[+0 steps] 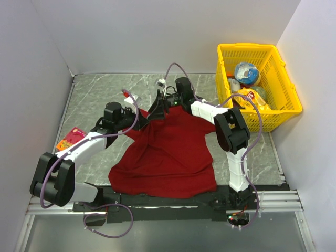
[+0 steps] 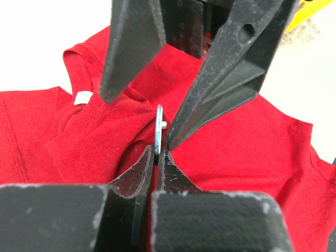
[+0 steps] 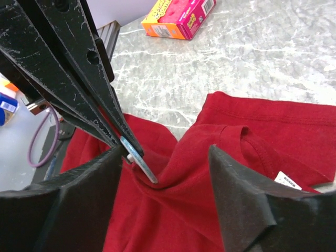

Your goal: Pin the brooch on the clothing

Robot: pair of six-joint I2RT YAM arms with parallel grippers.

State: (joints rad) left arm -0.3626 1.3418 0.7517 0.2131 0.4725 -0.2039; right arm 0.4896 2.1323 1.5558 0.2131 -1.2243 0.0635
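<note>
The dark-red T-shirt (image 1: 168, 152) lies spread on the table, with its neck end lifted between the two grippers. My left gripper (image 2: 157, 151) is shut on the brooch (image 2: 159, 123), a small whitish disc seen edge-on and pressed into a raised fold of the shirt (image 2: 252, 142). My right gripper (image 3: 168, 149) is open and straddles that fold (image 3: 173, 210). Its left finger sits right beside the brooch (image 3: 140, 161). The white neck label (image 3: 287, 180) shows to the right. In the top view the left gripper (image 1: 148, 116) and the right gripper (image 1: 159, 105) meet over the collar, and the brooch is hidden there.
A yellow basket (image 1: 257, 48) with several items stands at the back right. An orange-and-pink packet (image 1: 71, 139) lies at the left edge of the table and also shows in the right wrist view (image 3: 178, 16). A small white clip on my purple cable shows behind the grippers.
</note>
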